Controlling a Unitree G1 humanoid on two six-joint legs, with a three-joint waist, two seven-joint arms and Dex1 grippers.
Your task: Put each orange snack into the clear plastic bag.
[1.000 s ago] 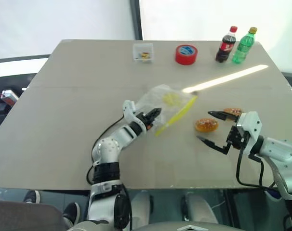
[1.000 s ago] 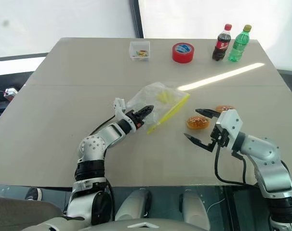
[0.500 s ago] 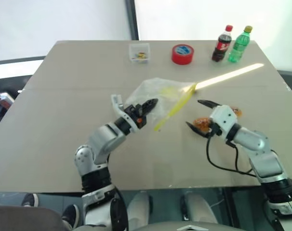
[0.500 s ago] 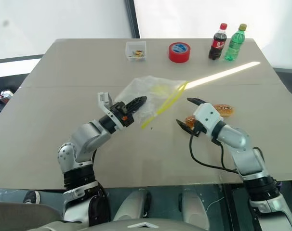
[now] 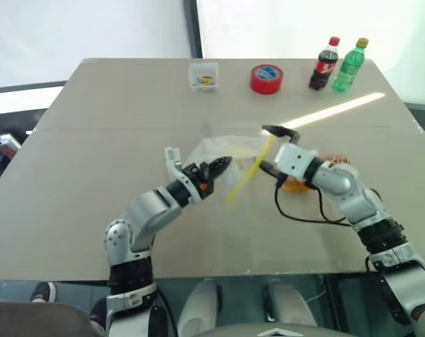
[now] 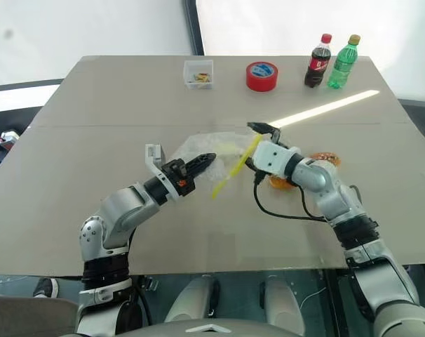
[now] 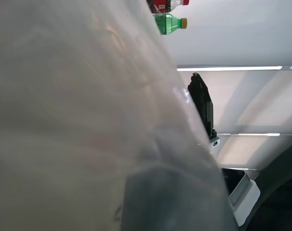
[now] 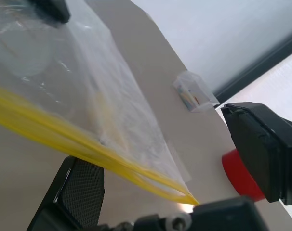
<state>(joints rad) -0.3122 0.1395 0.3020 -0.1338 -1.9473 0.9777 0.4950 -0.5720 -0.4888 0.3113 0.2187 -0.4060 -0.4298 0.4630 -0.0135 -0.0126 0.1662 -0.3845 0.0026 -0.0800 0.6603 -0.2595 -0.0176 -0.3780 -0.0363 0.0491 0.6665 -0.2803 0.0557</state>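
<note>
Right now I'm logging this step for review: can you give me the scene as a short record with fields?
left end effector: shut on the clear plastic bag, holding it off the table
clear plastic bag: hanging between the two arms, yellow zip strip toward the right arm
right end effector: open, fingers on either side of the bag's zip edge, not closed on it
orange snacks: both on the table behind the right arm, none in the bag
far edge of table: small clear box, red tape roll, cola bottle, green bottle
</note>
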